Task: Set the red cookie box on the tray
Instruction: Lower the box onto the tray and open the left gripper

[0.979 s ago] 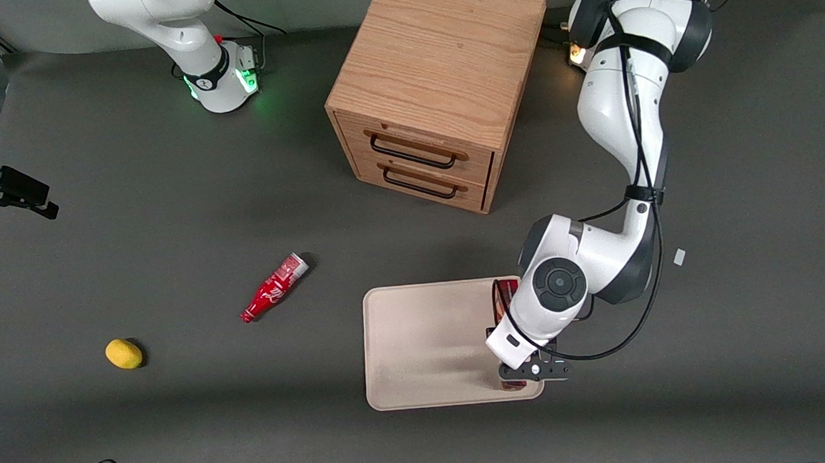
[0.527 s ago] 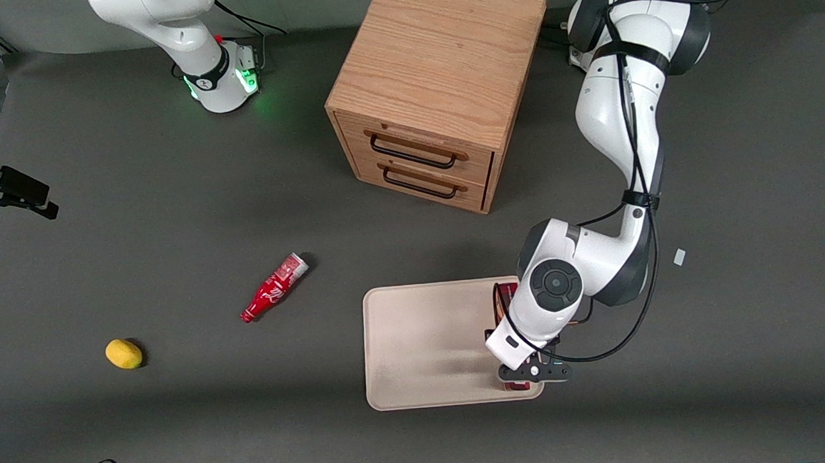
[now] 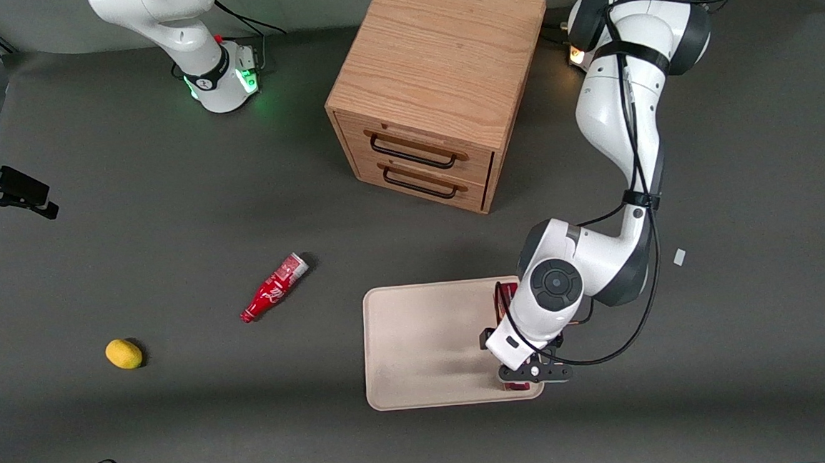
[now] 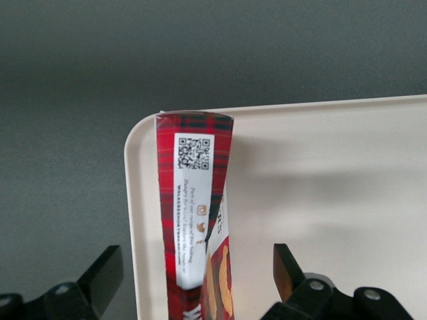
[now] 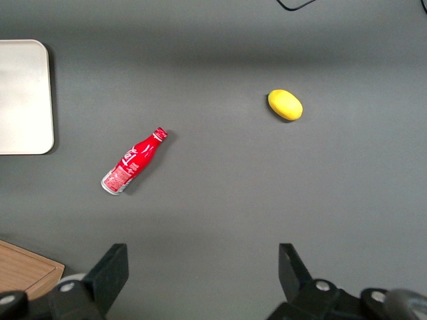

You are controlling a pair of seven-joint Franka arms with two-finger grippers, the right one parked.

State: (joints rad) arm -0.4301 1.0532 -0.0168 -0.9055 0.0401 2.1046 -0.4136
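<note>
The red cookie box (image 4: 193,220) lies flat on the cream tray (image 4: 333,187), along the tray's rim toward the working arm's end. Its white label patch with a QR code faces up. My left gripper (image 4: 195,257) is open and straddles the box, with a clear gap between each finger and the box. In the front view the wrist covers most of the box (image 3: 508,291); only its two ends show on the tray (image 3: 419,345). The gripper (image 3: 518,347) is under the wrist there.
A wooden two-drawer cabinet (image 3: 439,87) stands farther from the camera than the tray. A red soda bottle (image 3: 274,288) and a yellow lemon (image 3: 123,354) lie toward the parked arm's end. A small white scrap (image 3: 679,257) lies beside the working arm.
The wrist has shifted slightly over the tray, and a dark finger now shows a little farther out beside it. The box stays on the tray.
</note>
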